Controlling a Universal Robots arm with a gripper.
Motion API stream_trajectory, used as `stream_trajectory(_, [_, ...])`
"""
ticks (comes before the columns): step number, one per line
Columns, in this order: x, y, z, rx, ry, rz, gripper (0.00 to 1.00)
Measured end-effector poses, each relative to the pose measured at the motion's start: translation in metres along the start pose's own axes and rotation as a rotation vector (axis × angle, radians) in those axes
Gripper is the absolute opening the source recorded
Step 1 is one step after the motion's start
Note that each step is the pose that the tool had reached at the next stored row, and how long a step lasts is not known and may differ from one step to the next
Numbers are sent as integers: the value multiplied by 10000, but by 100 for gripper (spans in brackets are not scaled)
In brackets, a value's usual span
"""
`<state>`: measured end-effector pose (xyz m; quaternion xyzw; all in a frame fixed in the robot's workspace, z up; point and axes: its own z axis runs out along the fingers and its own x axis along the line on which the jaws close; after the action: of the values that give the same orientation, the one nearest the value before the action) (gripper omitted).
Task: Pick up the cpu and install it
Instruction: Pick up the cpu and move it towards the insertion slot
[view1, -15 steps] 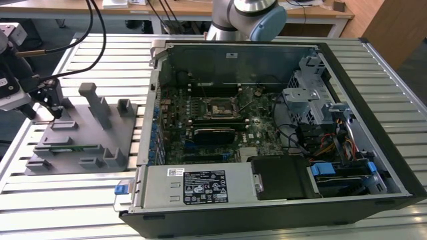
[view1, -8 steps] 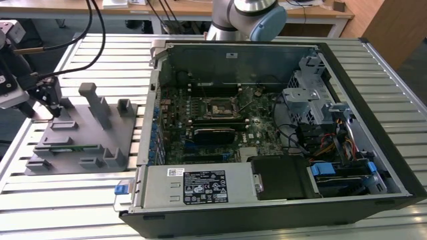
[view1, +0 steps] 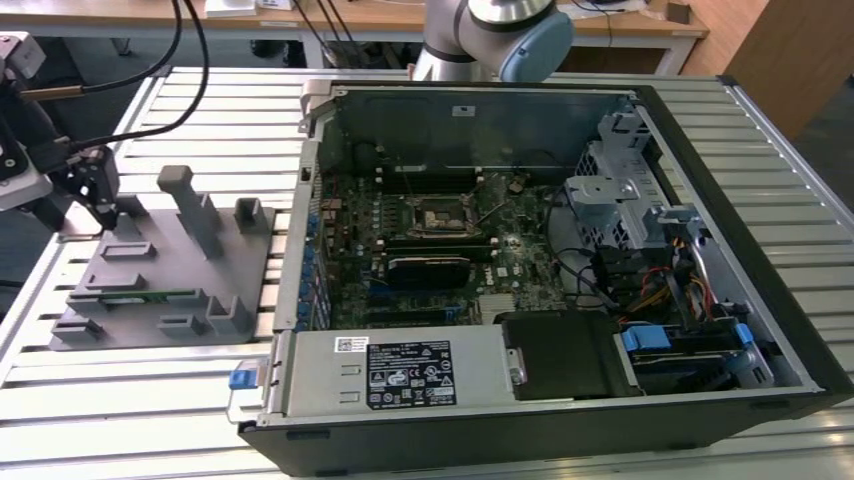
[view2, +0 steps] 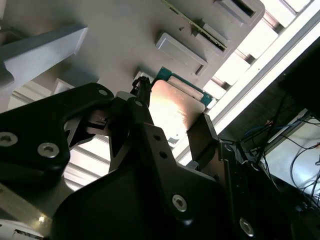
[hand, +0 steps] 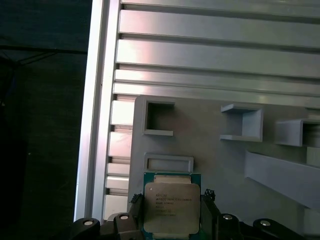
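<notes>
Hand: the black hand (view1: 100, 205) hung at the exterior view's left edge, about midway up the frame, above the grey holder's (view1: 160, 268) upper left corner.
Hand state: in both wrist views its two fingers (hand: 209, 215) (view2: 202, 132) pressed on opposite edges of the cpu, clamped on it.
Cpu: the cpu (hand: 171, 210) (view2: 172, 107) lay flat between the fingers, silver top facing the first wrist view, thin green rim showing around it. It sat over the holder, just beside a shallow rectangular pocket (hand: 168, 162). Whether it touched the holder could not be told.
Holder: a grey tray with raised posts and open pockets, on the tabletop at the exterior view's left. A long green memory stick (view1: 150, 295) lay across its lower part.
Tabletop: slatted aluminium (view1: 160, 400), carrying the holder and the computer case.
Computer case: an open black case (view1: 534, 435) filled the middle and right of the exterior view, well apart from the hand.
Socket: a black square socket (view1: 441, 215) sat on the green board (view1: 350, 285), upper centre inside the case.
Arm: the grey and blue arm (view1: 501, 30) stood at the top centre of the frame, behind the case.
</notes>
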<state>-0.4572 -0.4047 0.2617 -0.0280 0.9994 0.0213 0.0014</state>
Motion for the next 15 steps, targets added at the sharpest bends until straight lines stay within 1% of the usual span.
stream_trajectory(15, [0,9,-157,-4,-1,0,54])
